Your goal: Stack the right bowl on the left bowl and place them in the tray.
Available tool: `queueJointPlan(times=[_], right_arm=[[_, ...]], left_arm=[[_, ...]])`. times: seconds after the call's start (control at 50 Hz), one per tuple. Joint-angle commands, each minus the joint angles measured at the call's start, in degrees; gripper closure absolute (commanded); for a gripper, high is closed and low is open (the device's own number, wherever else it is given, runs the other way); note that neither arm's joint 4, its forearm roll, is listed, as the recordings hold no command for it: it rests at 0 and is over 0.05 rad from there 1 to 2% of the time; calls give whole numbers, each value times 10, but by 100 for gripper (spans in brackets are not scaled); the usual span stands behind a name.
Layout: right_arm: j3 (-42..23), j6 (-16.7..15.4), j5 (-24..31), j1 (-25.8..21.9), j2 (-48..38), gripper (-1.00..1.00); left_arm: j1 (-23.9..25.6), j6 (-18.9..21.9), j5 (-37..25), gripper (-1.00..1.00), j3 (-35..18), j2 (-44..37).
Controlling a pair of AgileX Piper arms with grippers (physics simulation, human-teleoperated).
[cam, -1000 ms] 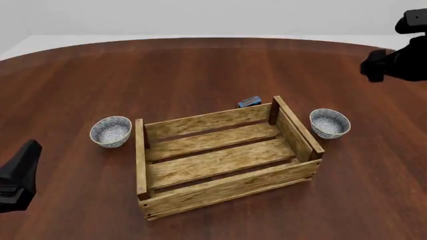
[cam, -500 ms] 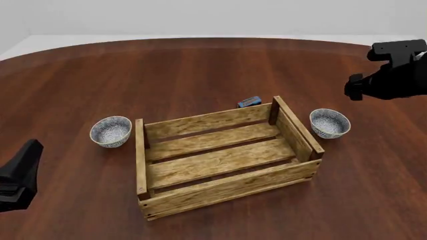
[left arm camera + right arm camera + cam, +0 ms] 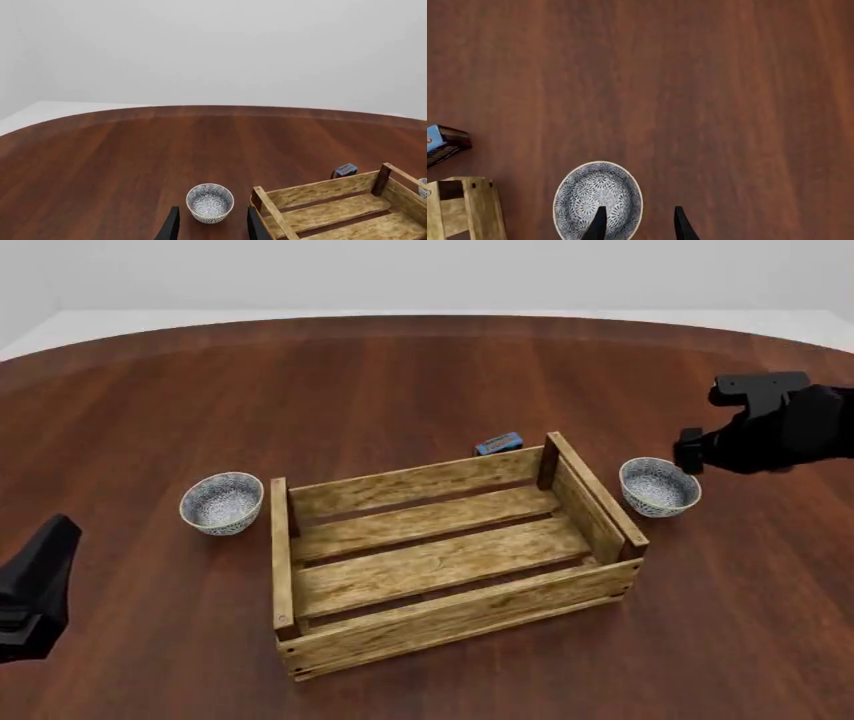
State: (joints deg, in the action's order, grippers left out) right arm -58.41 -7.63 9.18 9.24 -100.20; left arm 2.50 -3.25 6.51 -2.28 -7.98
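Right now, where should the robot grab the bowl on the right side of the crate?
Probably the rim of the right bowl, coming down from above. It sits upright and open-topped beside the tray, so one fingertip can go inside, one outside. The right gripper hovers open over the rim's far side.

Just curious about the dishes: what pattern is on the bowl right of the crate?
The right bowl is white with a dense blue-grey floral speckle and pale rim, clearest in the right wrist view.

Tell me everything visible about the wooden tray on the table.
The tray is a rectangular light-brown wooden crate with plank sides, corner posts and a slatted bottom. It sits upright on the table, turned slightly askew, with nothing inside. It lies between the two bowls without touching either, and no pincer touches it.
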Motion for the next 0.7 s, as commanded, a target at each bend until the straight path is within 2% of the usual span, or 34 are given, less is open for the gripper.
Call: queueJointPlan(times=[0.02, 0.7], right_arm=[[3, 7, -26, 2, -44, -100], [21, 23, -77, -1, -116, -100]], left_arm=[[-1, -3, 2, -100, -1, -2], [-1, -3, 9, -100, 0, -7]])
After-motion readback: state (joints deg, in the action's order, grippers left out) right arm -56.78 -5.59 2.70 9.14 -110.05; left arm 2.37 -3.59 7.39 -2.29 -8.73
